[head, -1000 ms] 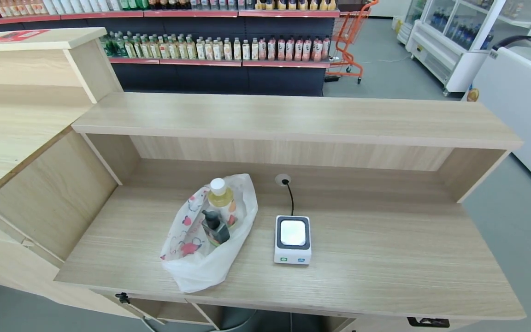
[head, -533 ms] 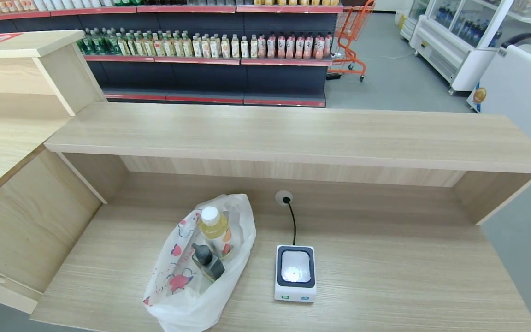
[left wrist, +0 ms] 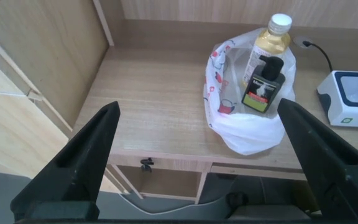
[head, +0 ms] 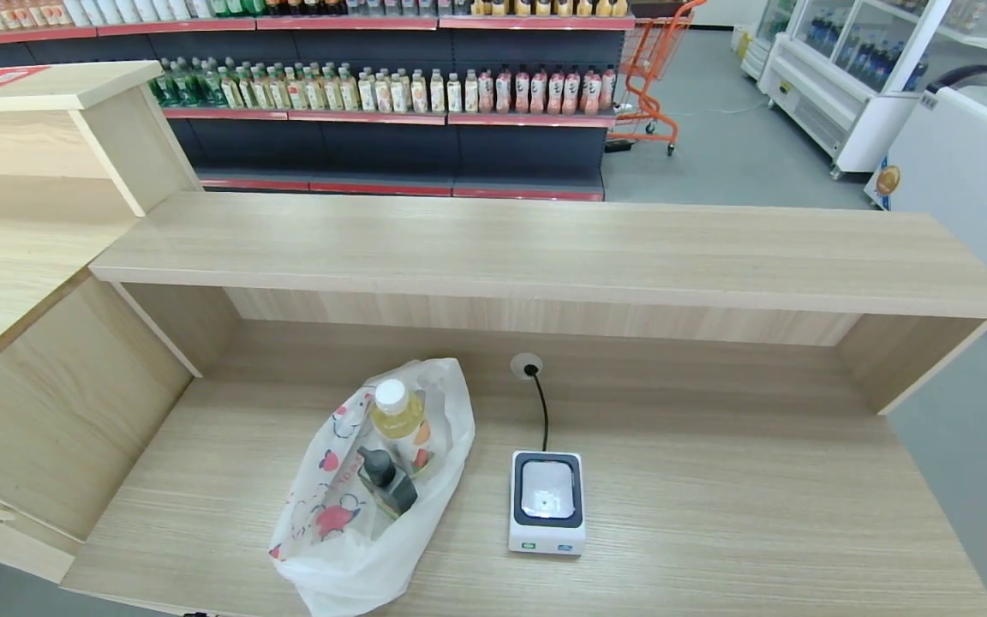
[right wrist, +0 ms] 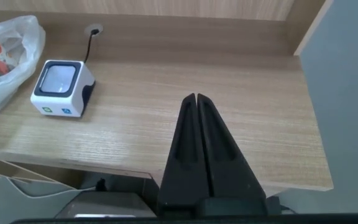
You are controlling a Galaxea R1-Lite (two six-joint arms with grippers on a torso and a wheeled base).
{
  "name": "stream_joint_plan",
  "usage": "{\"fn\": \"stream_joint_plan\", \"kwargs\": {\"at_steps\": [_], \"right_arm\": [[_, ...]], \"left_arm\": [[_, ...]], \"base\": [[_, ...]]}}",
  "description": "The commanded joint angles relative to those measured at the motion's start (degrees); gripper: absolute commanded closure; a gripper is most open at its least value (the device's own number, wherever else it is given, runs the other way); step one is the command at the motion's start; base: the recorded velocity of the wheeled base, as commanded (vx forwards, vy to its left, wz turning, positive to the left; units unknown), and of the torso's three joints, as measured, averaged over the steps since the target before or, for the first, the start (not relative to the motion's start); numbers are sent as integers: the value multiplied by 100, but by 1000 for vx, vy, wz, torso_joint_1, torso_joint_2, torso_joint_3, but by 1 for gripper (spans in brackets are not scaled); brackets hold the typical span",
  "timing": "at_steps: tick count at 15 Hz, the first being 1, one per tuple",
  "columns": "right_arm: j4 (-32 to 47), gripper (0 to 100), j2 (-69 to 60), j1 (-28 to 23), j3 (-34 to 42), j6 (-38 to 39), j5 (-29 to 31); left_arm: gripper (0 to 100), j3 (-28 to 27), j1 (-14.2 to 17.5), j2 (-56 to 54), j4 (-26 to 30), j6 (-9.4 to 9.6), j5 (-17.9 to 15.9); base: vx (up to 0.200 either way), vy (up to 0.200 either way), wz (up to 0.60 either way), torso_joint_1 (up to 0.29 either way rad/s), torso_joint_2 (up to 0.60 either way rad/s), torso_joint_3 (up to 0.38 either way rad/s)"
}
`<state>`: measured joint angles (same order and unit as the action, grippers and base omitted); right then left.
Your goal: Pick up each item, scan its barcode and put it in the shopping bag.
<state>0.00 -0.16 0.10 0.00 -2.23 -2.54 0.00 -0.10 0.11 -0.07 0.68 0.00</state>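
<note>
**Both bottles bagged, both arms held back; the viewpoint and both grippers have moved**

Over the last second the whole head view slides and tips, so the counter point(head: 716, 514) sits lower in it; that is the camera shifting, not the goods; bag, bottles and scanner keep the same places against one another. I take that to mean nothing is being handled just now; with both bottles inside the bag, the task looks finished or very close to it.

Nearest me, the left gripper point(left wrist: 197, 109) hangs back on the near side of the counter, facing the bag; its fingers point(left wrist: 86, 155) are spread wide with nothing between them. The right gripper point(right wrist: 195, 99) is held back by the near edge too; its fingers point(right wrist: 188, 143) are pressed together on nothing.

On the counter the shopping bag point(head: 356, 523), white with red prints, gapes at 9 o'clock of the scanner point(head: 547, 501); it is just beside the scanner, not touching it. In the bag is the dark pump bottle point(head: 388, 484); at its 12 o'clock, right against it, is the yellow drink bottle point(head: 397, 420) with a white cap; whether they stand or lean on the bag's wall I cannot tell.

The scanner faces its window upward; its cable point(head: 541, 411) runs off toward 12 o'clock to a port point(head: 526, 367) at the foot of the raised ledge point(head: 545, 248). Beyond that, still at 12 o'clock, the shelves point(head: 391, 90) carry rows of bottled drinks.
</note>
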Motion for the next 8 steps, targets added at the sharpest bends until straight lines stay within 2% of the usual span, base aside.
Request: {"fn": "stream_joint_plan", "kwargs": {"at_steps": [1, 8], "right_arm": [[0, 100, 16, -1, 0, 3, -1], [0, 100, 16, 8, 0, -41, -10]], "left_arm": [[0, 0, 1, -2, -1, 2, 0], [0, 0, 1, -2, -1, 2, 0]], "base": [[0, 0, 0, 0, 0, 0], [0, 0, 0, 0, 0, 0]]}}
